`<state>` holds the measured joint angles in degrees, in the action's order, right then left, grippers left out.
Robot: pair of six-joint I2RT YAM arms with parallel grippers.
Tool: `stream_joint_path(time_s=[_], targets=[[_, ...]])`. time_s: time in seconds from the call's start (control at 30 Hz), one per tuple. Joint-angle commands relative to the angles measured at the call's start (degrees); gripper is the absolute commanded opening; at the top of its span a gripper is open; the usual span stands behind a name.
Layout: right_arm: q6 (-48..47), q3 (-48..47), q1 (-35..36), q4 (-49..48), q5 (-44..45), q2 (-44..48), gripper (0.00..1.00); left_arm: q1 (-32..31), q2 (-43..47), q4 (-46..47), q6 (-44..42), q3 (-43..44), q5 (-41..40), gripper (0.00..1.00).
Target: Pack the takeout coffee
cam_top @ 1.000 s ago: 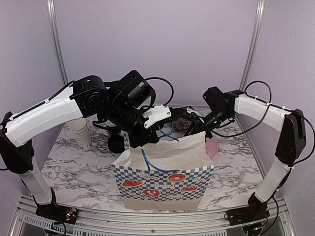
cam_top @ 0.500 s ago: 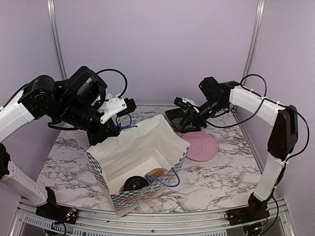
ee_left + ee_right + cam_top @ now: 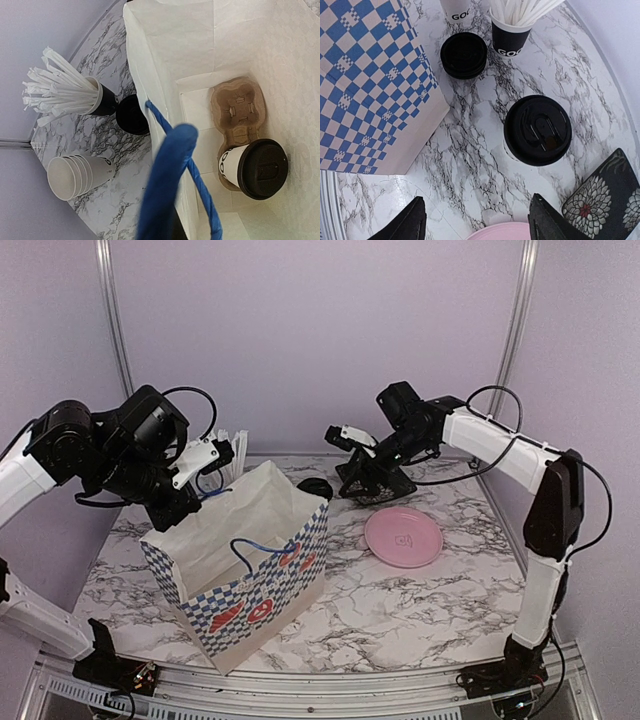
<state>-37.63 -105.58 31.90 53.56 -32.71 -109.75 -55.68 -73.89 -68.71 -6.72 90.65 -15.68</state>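
My left gripper (image 3: 200, 498) is pressed together on the blue rope handle (image 3: 170, 170) of the white paper bag with blue checks and red prints (image 3: 255, 590); the handle rises from the bag's rim straight across my left wrist view, and the bag's mouth gapes open beneath it; on the bag's floor lies a brown moulded-pulp cup carrier (image 3: 239, 107); seated in the well at one end of it is the first takeout coffee (image 3: 255, 167), a white paper cup with black lettering and a black plastic lid, close to the bag's inner wall; the second takeout coffee (image 3: 537, 130), an alike white cup under a black lid, stands outside the bag on the grey-veined marble table (image 3: 400, 600), with bare marble between it and the bag's checked wall; my right gripper (image 3: 477, 200) hovers over the table near that cup, its fingers (image 3: 417, 220) spread wide and pinching nothing; the cup sits beyond the fingertips, not between them; a round black loose lid (image 3: 464, 55) lies just off the bag's corner; past it from the bag stands a black paper cup of white straws (image 3: 512, 30), and beside that a nested stack of plain white cups (image 3: 80, 175), also outside the bag; a round pink plate (image 3: 403, 537) lies to the bag's right, apart from it; a black tray with a flower pattern (image 3: 605, 197) lies next to the plate, farther from the bag
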Motion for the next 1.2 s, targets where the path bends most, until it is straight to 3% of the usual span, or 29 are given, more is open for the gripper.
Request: stream_joint_path(time_s=[0.0, 0.1, 0.3, 0.43, 0.63, 0.97, 1.17], targets=[[4.2, -6.5, 2.3, -2.9, 3.8, -5.2, 0.71, 1.1, 0.4, -1.7, 0.7, -1.4, -3.0, 0.03], [6.3, -11.5, 2.9, -2.5, 4.8, -9.0, 0.78, 1.1, -0.6, -1.7, 1.1, -1.4, -3.1, 0.09], [10.5, -19.7, 2.9, -2.7, 7.1, -16.7, 0.86, 1.2, -2.2, -1.7, 2.0, -0.5, -3.1, 0.5], [11.7, -22.7, 3.0, -2.7, 7.2, -20.6, 0.89, 1.2, -3.2, -1.7, 2.9, -0.2, -2.2, 0.62], [13.2, -25.1, 3.0, -3.6, 7.4, -24.1, 0.89, 1.2, -3.9, -1.5, 3.4, 0.0, -1.3, 0.65], [14.9, -26.3, 3.7, -4.1, 7.7, -26.4, 0.78, 1.1, -4.1, -1.4, 3.6, 0.1, 0.0, 0.64], [15.2, -24.5, 3.9, -5.3, 7.4, -24.4, 0.79, 1.2, -4.2, -1.4, 3.6, -0.1, 0.7, 0.64]])
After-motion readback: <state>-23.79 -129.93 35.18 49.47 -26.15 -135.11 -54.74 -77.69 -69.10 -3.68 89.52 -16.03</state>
